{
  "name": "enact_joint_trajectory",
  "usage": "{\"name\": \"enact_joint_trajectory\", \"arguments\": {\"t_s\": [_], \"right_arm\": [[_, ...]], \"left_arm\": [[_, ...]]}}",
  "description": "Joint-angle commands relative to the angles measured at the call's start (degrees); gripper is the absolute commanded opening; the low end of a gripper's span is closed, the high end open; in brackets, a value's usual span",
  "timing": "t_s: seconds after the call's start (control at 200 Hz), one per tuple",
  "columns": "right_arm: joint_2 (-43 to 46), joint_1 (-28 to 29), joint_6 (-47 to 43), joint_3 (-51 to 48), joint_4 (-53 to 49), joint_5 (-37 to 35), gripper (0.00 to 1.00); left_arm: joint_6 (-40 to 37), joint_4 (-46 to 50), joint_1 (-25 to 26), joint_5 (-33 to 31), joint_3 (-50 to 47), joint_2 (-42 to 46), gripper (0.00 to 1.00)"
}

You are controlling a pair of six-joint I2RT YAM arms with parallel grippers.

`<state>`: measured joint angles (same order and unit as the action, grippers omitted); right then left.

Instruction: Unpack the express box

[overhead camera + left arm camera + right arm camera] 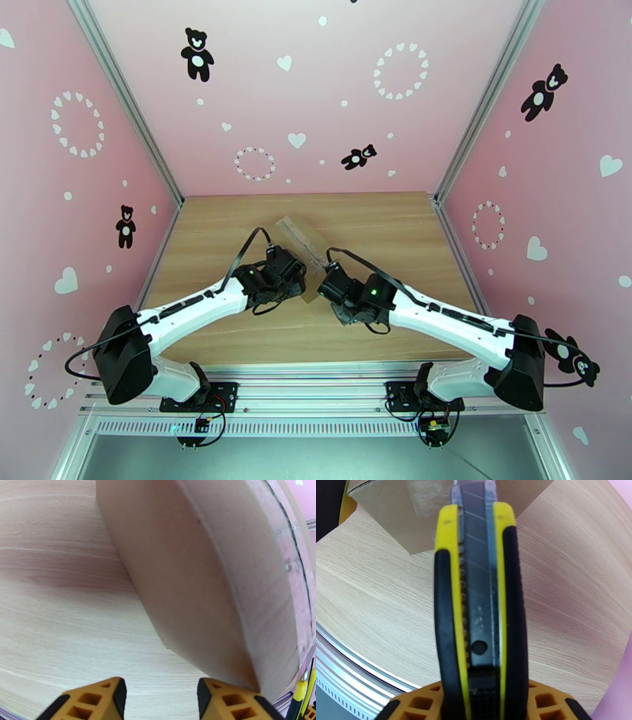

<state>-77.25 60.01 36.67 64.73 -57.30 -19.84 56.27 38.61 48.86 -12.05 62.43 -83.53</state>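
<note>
Leftmost, the left gripper point(161, 688) holds its fingers spread with nothing between them, just beside a corner of the small brown cardboard express box point(302, 239). The taped box lies mid-frame in the top view, its long axis running diagonally from upper left to lower right. Rightward, the right gripper point(484, 699) pinches a yellow-and-black utility knife point(478, 598), blade pointing at the box. A pale wooden tabletop point(379, 237) lies beneath, enclosed by pink walls point(316, 95) dotted with black bears and white hearts.
</note>
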Motion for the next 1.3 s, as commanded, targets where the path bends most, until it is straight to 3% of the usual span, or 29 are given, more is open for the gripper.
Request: {"name": "enact_joint_trajectory", "arguments": {"t_s": [0.0, 0.591, 1.111, 1.291], "right_arm": [[-1.2, 2.9, -3.3, 2.4, 3.6, 5.6, 0.0], [-0.5, 3.6, -4.0, 1.5, 10.1, 14.8, 0.0], [-0.5, 5.6, -3.0, 1.4, 13.2, 16.0, 0.0], [-0.8, 5.2, -2.0, 1.5, 9.5, 11.8, 0.0]], "left_arm": [[0.4, -3.1, 1.0, 0.5, 2.2, -1.7, 0.54], [0.9, -5.1, 2.4, 0.6, 3.5, -3.9, 0.54], [1.2, -5.7, 2.6, 0.3, 4.4, -5.0, 0.54], [1.3, -4.1, 2.6, -0.8, 4.5, -4.1, 0.54]]}}
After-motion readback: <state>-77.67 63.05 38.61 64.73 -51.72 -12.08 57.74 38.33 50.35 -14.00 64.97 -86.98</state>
